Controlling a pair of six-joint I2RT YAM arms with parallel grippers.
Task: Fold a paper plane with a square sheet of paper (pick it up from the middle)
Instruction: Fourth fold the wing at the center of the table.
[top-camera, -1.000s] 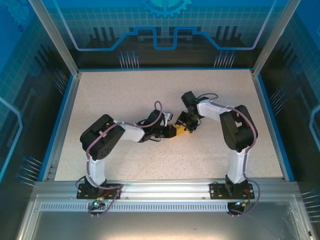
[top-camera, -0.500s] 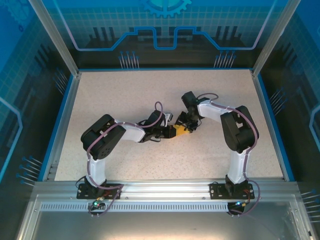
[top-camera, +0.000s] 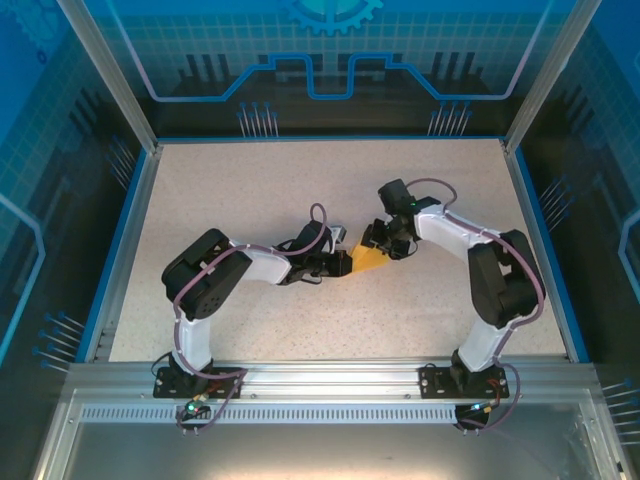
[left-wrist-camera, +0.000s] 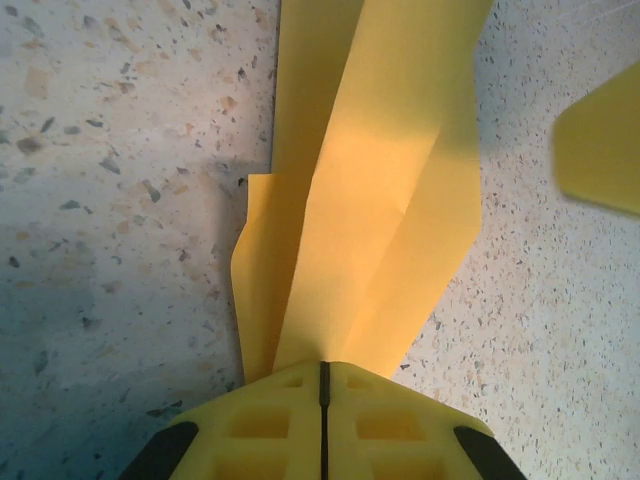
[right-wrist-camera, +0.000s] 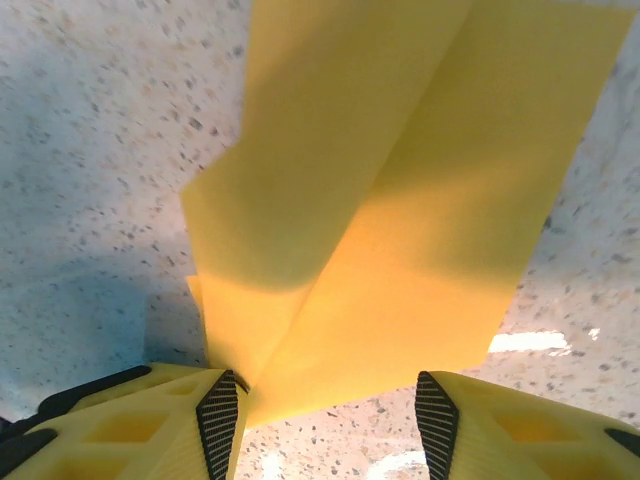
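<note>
The left gripper (left-wrist-camera: 322, 385) clenched one end of the folded orange-yellow paper sheet (left-wrist-camera: 370, 220). The right gripper (right-wrist-camera: 328, 405) stood released, jaws apart, perhaps brushing the sheet's edge.

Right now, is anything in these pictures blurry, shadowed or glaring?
Left wrist view: the folded paper is sharp, a yellow shape at the right edge is blurred. Right wrist view: a shadow band crosses the paper; a glare patch shines on the table.

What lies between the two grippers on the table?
The folded paper, in the top view: the left gripper is shut on one end, the right gripper open at the other.
</note>
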